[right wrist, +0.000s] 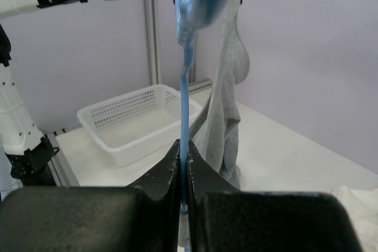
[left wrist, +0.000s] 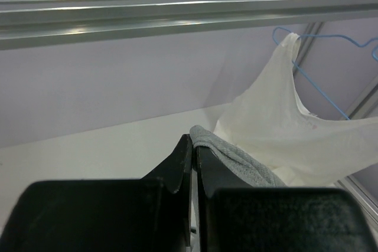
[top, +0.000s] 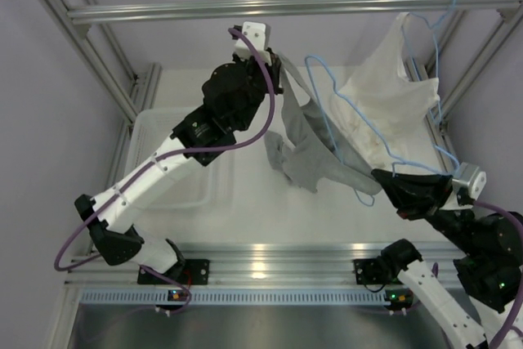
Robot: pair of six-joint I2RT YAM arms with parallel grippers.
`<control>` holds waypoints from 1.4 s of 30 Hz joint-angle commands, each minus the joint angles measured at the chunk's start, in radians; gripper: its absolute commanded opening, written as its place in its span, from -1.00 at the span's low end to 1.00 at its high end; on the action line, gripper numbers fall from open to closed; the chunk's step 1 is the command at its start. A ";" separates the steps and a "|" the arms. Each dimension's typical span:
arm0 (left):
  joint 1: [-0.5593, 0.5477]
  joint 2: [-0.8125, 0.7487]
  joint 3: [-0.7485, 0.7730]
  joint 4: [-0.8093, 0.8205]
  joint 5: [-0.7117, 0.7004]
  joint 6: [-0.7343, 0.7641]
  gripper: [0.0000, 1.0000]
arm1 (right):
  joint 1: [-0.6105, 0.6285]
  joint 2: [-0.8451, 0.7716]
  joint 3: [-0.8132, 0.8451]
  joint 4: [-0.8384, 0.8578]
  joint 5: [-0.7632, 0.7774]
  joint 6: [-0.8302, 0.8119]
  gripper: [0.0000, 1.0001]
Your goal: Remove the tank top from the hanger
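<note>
A white table [top: 245, 218] fills the floor of an aluminium-framed cell with pale lilac walls, and a horizontal rail [top: 286, 7] crosses above it, behind the tank top [top: 310, 157]. Far left of the tank top, a slanted frame post [top: 73, 38] runs down the wall. Nearer to it, still on its left, a white perforated basket [top: 163, 114] sits on the table under the left arm. That arm reaches up over the basket, and the left fingers [left wrist: 177, 166] are pressed together on an upper edge of the grey cloth, so the tank top hangs in the air, bunched and drooping toward the table. The hanger [right wrist: 185, 104], a thin light-blue wire, runs along the tank top's right side and slants away to the lower right, where the right fingers [right wrist: 165, 169] are clamped tight on the wire. Just right of the tank top and touching it in the overhead view, the white garment [top: 384, 96] hangs on a second blue hanger [top: 435, 46] whose hook catches the rail's right end. Beyond that stand the right frame posts [top: 482, 55]. Bare table lies in front of the tank top, up to the metal strip [top: 270, 255] at the near edge. More open surface lies behind it toward the back wall. To its right the white garment and the posts crowd the space.
</note>
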 commanded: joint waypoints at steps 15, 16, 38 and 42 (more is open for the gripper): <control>-0.004 -0.031 -0.175 0.016 0.713 -0.096 -1.00 | -0.008 0.070 -0.074 0.397 0.223 0.184 -1.00; -0.005 -0.042 -0.200 0.016 0.681 -0.093 -1.00 | -0.008 0.083 -0.079 0.417 0.239 0.193 -1.00; -0.002 -0.266 -0.468 -0.156 -0.029 -0.227 0.98 | -0.008 0.337 0.156 -0.062 0.409 0.184 -1.00; 0.007 -0.375 -0.533 -0.180 -0.121 -0.216 0.98 | -0.007 0.382 0.278 -0.364 0.401 0.129 -1.00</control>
